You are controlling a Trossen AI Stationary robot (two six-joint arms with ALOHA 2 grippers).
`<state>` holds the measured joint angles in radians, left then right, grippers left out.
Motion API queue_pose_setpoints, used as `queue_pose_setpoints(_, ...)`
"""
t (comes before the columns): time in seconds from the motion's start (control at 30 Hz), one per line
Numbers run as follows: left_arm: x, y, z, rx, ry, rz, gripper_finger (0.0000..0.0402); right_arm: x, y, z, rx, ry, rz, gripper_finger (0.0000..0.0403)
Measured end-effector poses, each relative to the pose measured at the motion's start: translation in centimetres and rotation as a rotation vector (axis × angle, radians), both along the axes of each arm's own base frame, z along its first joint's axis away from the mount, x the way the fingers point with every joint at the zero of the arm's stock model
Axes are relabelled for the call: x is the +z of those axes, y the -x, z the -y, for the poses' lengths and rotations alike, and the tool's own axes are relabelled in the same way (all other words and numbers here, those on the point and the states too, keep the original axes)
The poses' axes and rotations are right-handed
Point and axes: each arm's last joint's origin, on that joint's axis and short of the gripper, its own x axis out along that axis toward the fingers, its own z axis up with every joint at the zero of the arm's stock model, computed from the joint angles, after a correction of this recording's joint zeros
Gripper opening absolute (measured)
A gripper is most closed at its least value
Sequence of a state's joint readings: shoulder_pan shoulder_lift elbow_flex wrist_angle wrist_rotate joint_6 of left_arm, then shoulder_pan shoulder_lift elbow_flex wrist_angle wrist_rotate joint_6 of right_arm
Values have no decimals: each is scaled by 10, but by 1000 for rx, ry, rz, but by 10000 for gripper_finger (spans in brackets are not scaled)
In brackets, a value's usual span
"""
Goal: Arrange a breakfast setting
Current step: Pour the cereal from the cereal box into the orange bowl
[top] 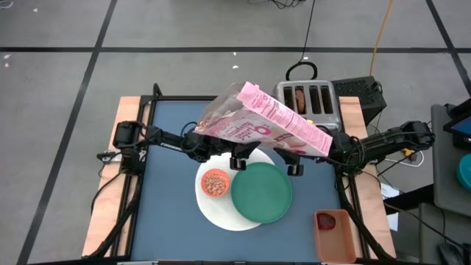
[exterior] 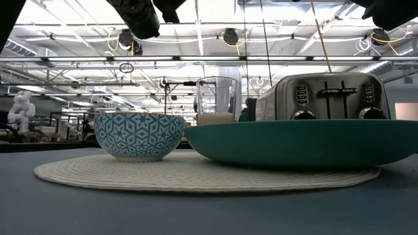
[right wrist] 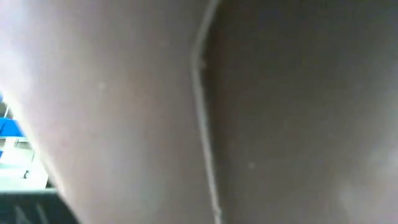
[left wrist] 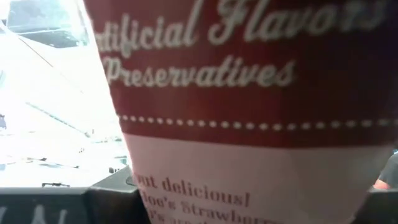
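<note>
Both arms are reaching in from the table's sides, meeting above the middle. The left gripper [top: 237, 160] & right gripper [top: 294, 166] are sitting under the tilted pink cereal box [top: 265, 121]; can't tell if the right one is pinching it. Below, the small cereal bowl [top: 215, 182] w/ cereal & green round plate [top: 262, 192] are resting on the large white round placemat [top: 221, 210].

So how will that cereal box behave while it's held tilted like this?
The cereal box is thin card, so it probably flexes or dents under squeeze. Its top looks open and pinched, likely floppier there. Tilted over the bowl, which already holds cereal, its contents may shift, so the weight could change suddenly.
</note>
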<state>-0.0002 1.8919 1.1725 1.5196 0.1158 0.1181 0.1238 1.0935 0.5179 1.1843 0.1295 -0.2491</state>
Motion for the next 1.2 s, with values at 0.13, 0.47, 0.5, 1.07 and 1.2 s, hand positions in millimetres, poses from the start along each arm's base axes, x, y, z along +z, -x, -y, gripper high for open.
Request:
queue_pose_setpoints(0.13, 0, 0, 0, 0, 0, 0, 219, 0, 0, 0, -2, 3, -4, 215)
queue_pose_setpoints(0.47, 0, 0, 0, -1, -1, 0, 218, -1, 0, 0, -2, 3, -6, 215)
queue_pose_setpoints(0.5, 0, 0, 0, -1, -1, 0, 218, -1, 0, 0, -2, 3, -6, 215)
queue_pose_setpoints(1.07, 0, 0, 0, -4, -6, 0, 218, -1, 0, 0, -2, 3, -8, 226)
queue_pose_setpoints(1.2, 0, 0, 0, -3, -7, -1, 217, -1, -1, 0, 1, 0, -13, 261)
